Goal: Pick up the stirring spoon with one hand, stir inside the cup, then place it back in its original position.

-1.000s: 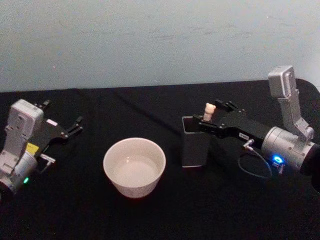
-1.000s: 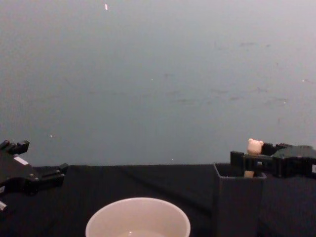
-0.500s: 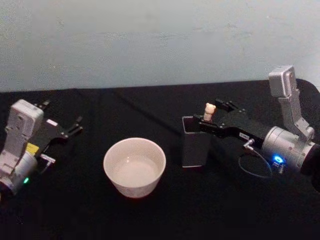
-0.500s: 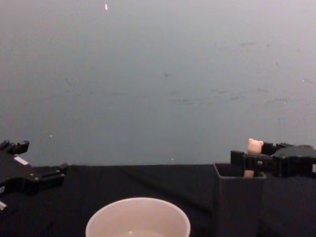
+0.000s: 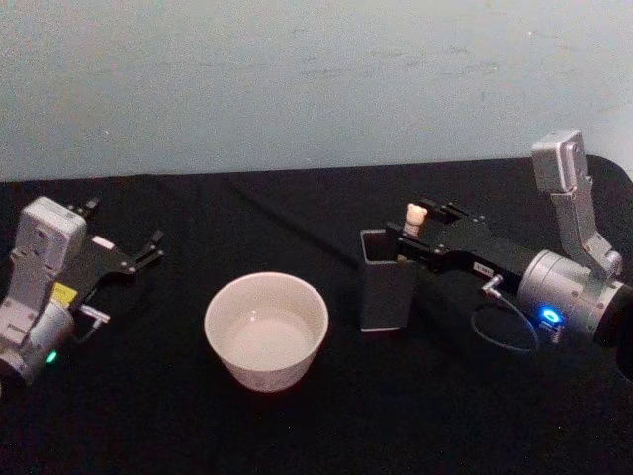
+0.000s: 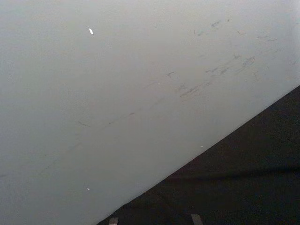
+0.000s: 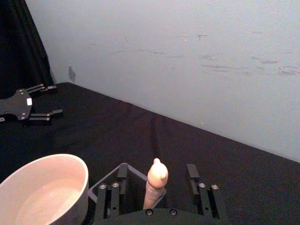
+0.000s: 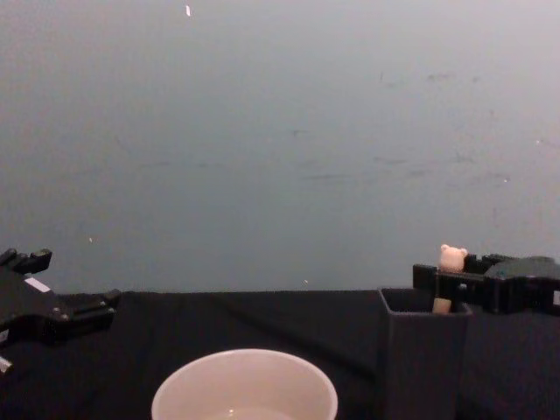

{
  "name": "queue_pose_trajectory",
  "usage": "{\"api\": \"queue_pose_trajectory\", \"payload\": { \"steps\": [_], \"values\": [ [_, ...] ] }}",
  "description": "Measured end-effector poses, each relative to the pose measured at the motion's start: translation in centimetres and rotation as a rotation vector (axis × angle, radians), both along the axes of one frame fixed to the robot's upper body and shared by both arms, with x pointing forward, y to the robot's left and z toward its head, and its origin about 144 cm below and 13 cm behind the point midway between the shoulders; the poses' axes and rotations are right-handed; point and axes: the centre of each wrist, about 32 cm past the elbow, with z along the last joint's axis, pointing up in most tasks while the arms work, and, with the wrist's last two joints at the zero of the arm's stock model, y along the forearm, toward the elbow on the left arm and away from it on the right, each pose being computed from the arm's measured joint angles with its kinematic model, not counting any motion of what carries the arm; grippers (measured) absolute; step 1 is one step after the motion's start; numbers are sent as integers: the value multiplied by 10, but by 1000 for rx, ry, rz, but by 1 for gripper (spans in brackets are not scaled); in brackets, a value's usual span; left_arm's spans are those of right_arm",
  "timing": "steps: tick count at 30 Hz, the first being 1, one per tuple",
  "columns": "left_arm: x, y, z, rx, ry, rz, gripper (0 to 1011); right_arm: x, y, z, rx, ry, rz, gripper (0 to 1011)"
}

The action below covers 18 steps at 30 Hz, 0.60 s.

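Black cloth-covered worktop (image 5: 297, 426). Cream-white cup (image 5: 266, 330) sits upright on it near the centre. Dark grey square holder (image 5: 387, 282) stands upright near the cup's right side, not touching.

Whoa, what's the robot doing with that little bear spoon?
The right gripper is at the stirring spoon, which stands in the dark grey holder. Its fingers are open on either side of the handle, so it has not grabbed the spoon yet. The cup sits on the black table just left of the holder, ready for stirring. The left gripper rests open at the far left.
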Motion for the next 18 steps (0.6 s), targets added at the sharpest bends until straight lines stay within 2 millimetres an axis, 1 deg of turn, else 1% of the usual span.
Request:
{"api": "queue_pose_trajectory", "payload": {
  "steps": [1, 2, 3, 5, 6, 7, 9, 11, 12, 15, 16, 17, 18],
  "values": [
    [0, 0, 0, 0, 0, 0, 1001, 0, 0, 0, 0, 0, 0, 746],
    [0, 0, 0, 0, 0, 0, 1001, 0, 0, 0, 0, 0, 0, 733],
    [0, 0, 0, 0, 0, 0, 1001, 0, 0, 0, 0, 0, 0, 690],
    [0, 0, 0, 0, 0, 0, 1001, 0, 0, 0, 0, 0, 0, 650],
    [0, 0, 0, 0, 0, 0, 1001, 0, 0, 0, 0, 0, 0, 593],
    [0, 0, 0, 0, 0, 0, 1001, 0, 0, 0, 0, 0, 0, 593],
    [0, 0, 0, 0, 0, 0, 1001, 0, 0, 0, 0, 0, 0, 487],
    [0, 0, 0, 0, 0, 0, 1001, 0, 0, 0, 0, 0, 0, 448],
    [0, 0, 0, 0, 0, 0, 1001, 0, 0, 0, 0, 0, 0, 388],
    [0, 0, 0, 0, 0, 0, 1001, 0, 0, 0, 0, 0, 0, 333],
    [0, 0, 0, 0, 0, 0, 1001, 0, 0, 0, 0, 0, 0, 285],
    [0, 0, 0, 0, 0, 0, 1002, 0, 0, 0, 0, 0, 0, 272],
    [0, 0, 0, 0, 0, 0, 1001, 0, 0, 0, 0, 0, 0, 233]
  ]
}}
